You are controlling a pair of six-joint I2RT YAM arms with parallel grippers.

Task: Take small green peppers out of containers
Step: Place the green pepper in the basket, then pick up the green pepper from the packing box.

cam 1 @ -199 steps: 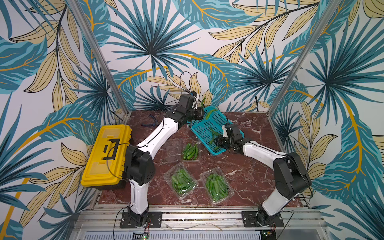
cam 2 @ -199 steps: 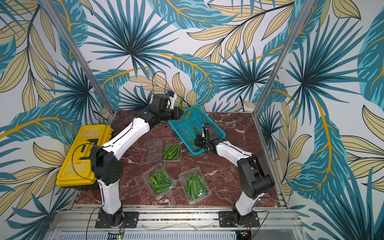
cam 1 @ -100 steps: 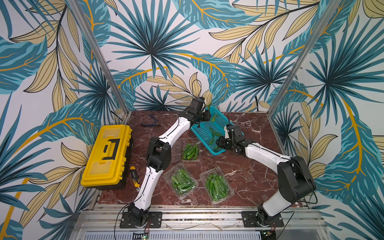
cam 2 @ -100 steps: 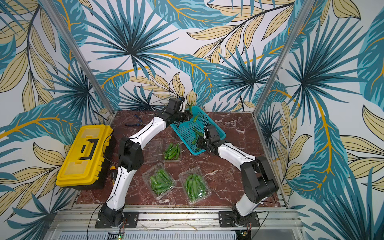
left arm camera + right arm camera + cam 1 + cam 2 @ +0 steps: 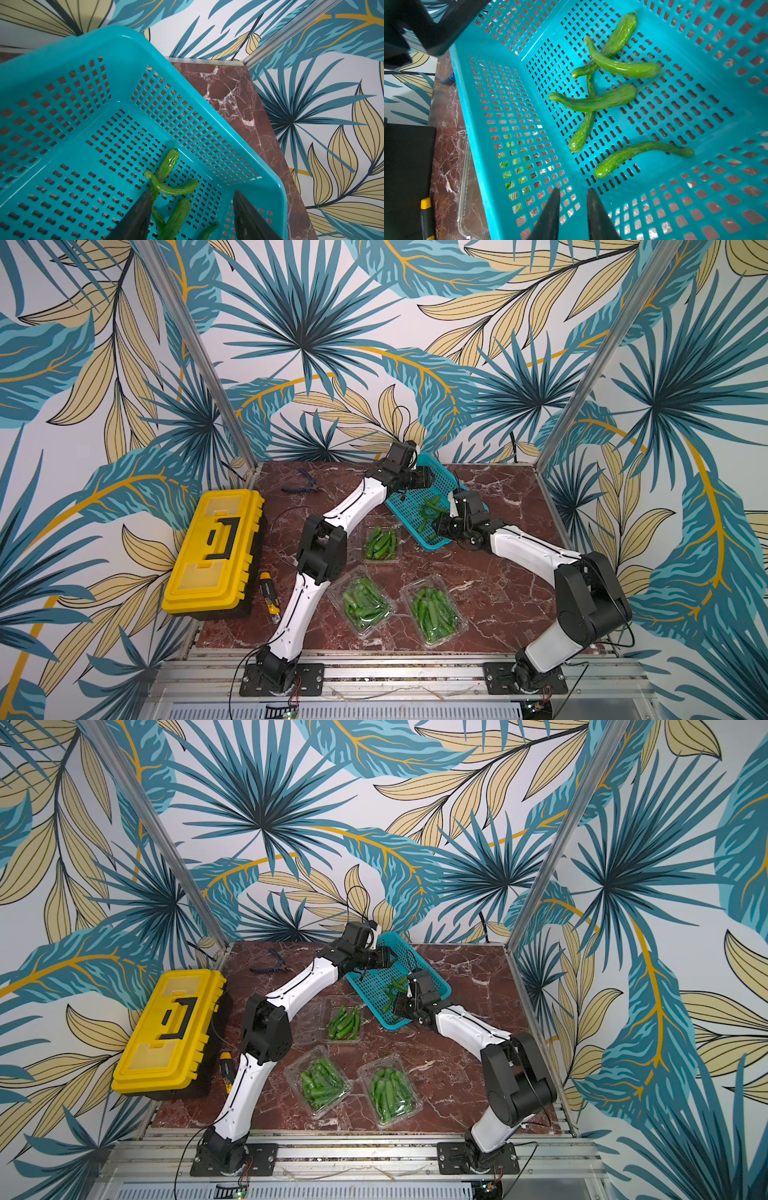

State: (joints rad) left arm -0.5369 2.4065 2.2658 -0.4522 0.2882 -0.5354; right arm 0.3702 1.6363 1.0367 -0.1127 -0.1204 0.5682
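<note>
**Small green peppers** (image 5: 593, 101): five lie loose on the floor of the teal basket (image 5: 128, 41), at the far centre of the table (image 5: 498, 572). The rest are in the three containers. The far container (image 5: 380, 545) is open and part-emptied. The near-left container (image 5: 361, 605) and near-right container (image 5: 434, 614) are full and, judging by glare, prob. lidded.

**Change:** the L gripper (image 5: 192, 193) was closed a sec. ago at the basket's far rim. It now hangs over the basket floor w/ jaws spread and nothing between them, peppers directly beneath, which reads as a drop just made. The L elbow has swung inward off the yellow toolbox (image 5: 214, 547), baring a yellow-black hand tool (image 5: 269, 599).

**R gripper** (image 5: 573, 190): fingers narrow, hanging inside the basket by its near corner as before, holding nothing.

**Meaning:** one more pepper is out; most remain.

**Obstacles:** the L forearm passes close by the open container's flat lid. The R gripper is free but inside the basket, so the near lids will need it lifted out. The pliers (image 5: 301, 485) lie far-left, clear of the work.
</note>
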